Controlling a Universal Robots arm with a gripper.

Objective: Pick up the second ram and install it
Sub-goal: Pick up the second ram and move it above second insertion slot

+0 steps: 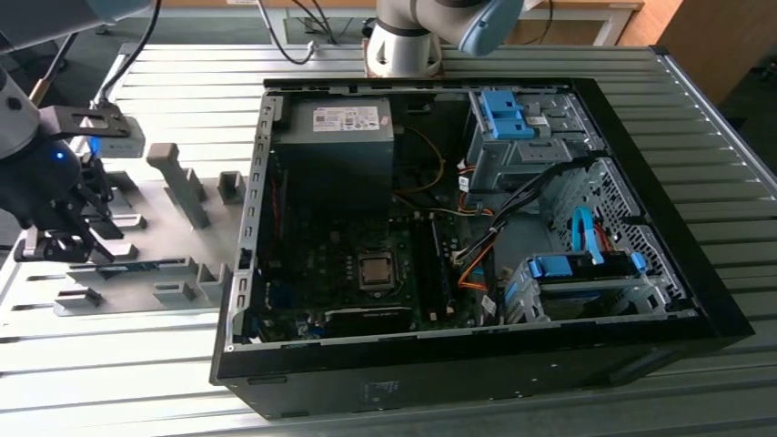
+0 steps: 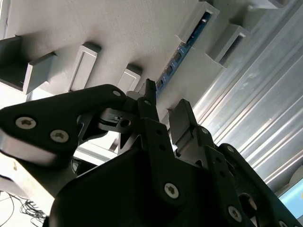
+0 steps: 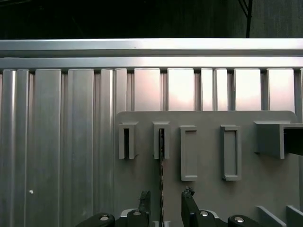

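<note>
The ram (image 2: 175, 60) stands on edge in the slotted blocks (image 3: 161, 140) of a grey fixture plate (image 3: 265, 189). The plate lies on the ribbed surface (image 3: 57, 142), at the exterior view's left of the open case (image 1: 680, 300). The gripper (image 3: 163, 197) straddles one end of the ram, its fingers spread and not clamped on it.

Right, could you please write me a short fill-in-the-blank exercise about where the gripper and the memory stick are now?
1. The gripper has one finger on each side of the memory stick, with its jaws ___.
2. The memory stick stands in ___ holder blocks, not in the computer.
3. The gripper is toward the exterior view's ___ of the computer.
Missing words: open; grey; left.
</note>
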